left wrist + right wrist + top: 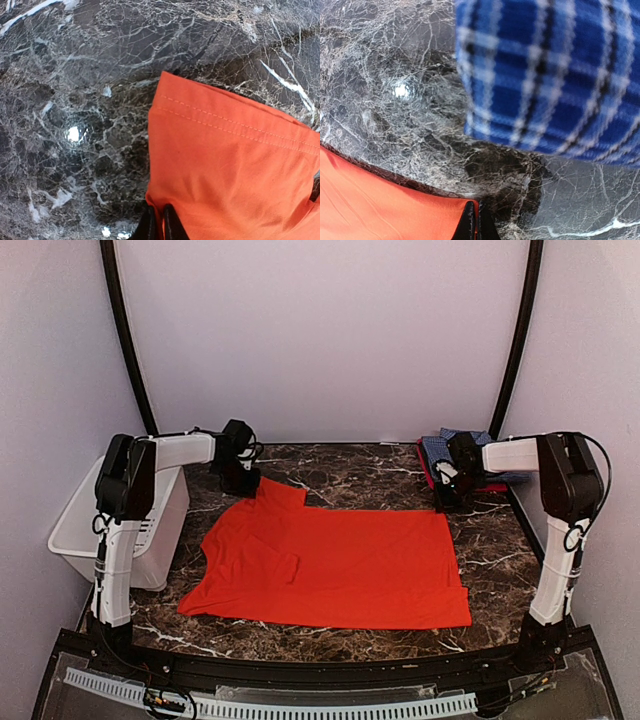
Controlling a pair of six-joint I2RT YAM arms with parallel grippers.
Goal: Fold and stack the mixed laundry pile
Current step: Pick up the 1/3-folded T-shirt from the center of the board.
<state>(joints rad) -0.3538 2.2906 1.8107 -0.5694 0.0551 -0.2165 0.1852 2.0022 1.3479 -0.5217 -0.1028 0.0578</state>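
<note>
The orange-red shirt (340,565) lies spread flat on the dark marble table. My left gripper (243,480) is shut on the shirt's far-left sleeve end (225,165), the cloth pinched between the black fingertips (172,225). My right gripper (443,498) is shut on the shirt's far-right corner (395,210), low over the table. The blue-and-white checked shirt (450,452) lies folded at the back right, on top of a red item; it fills the upper right of the right wrist view (555,75).
A white slotted basket (120,525) stands on the table's left edge beside the left arm. The marble table (360,475) runs to the back wall. The folded stack sits just behind the right gripper.
</note>
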